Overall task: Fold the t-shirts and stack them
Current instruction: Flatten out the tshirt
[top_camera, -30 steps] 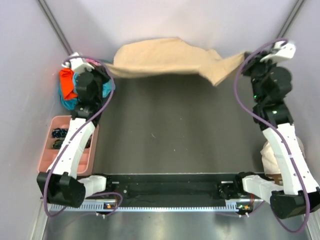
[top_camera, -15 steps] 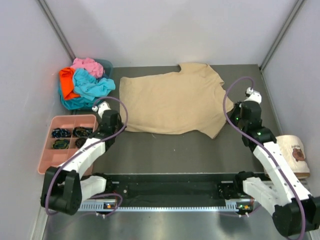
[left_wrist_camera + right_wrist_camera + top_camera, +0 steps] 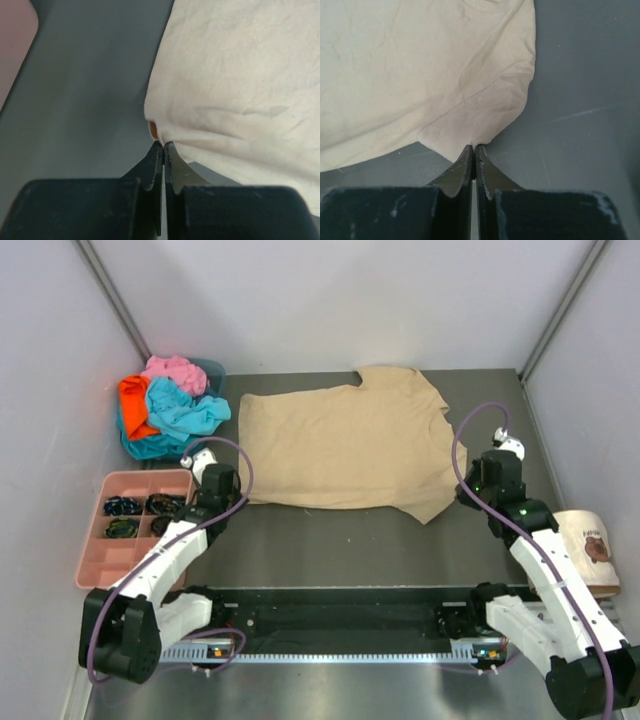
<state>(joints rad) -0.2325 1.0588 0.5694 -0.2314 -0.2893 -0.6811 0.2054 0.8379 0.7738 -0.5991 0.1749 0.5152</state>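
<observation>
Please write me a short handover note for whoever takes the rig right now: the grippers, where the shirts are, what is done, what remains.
The left gripper is shut on the near left corner of the tan t-shirt. The right gripper is shut on that shirt's near sleeve edge. The shirt's far part lies on the table, its near edge held up, unfolded. The turquoise, orange and pink shirts sit heaped at far left. Nothing is folded or stacked yet; all shirts remain.

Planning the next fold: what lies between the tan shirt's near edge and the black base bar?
Only bare table, from the tan shirt to the black base bar; the top view shows it.
</observation>
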